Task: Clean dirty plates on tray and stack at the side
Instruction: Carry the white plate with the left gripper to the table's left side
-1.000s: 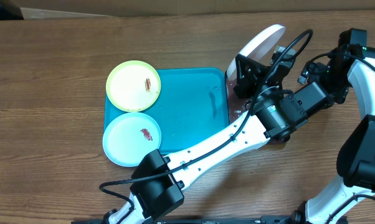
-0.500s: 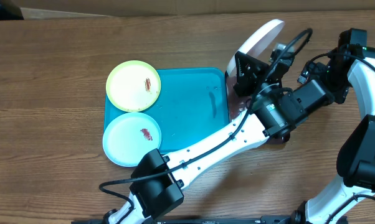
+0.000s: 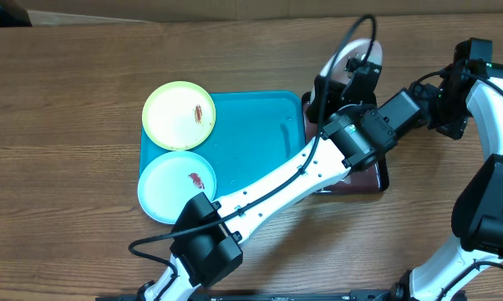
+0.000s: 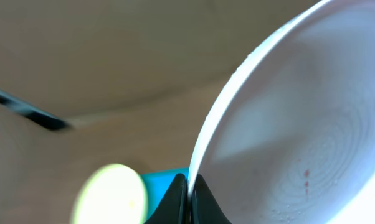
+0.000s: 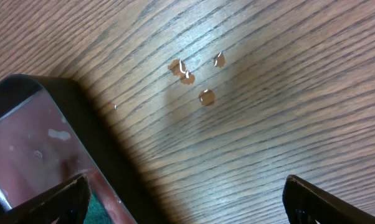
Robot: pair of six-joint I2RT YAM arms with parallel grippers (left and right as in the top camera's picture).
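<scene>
The white plate is gripped by its rim between the tightly shut jaws of the left gripper. It is held tilted on edge over, or just beyond, the far end of the black tray of reddish water, presumably so that rinse water can run off toward that tray rather than onto the tabletop. Beads of water and a couple of faint red specks are seen on its face, so its cleaning is judged unfinished. The right gripper is poised near the black tray's corner, its jaws spread fully apart with nothing between them, apparently in readiness. Three plates are counted: the white one in the air, plus the yellow-green plate and the pale blue plate. Each of these two is marked with a red-brown smear and is set at the left end of the turquoise tray, overhanging its rim. Two trays are counted, and four small reddish drops are seen on the tabletop.
</scene>
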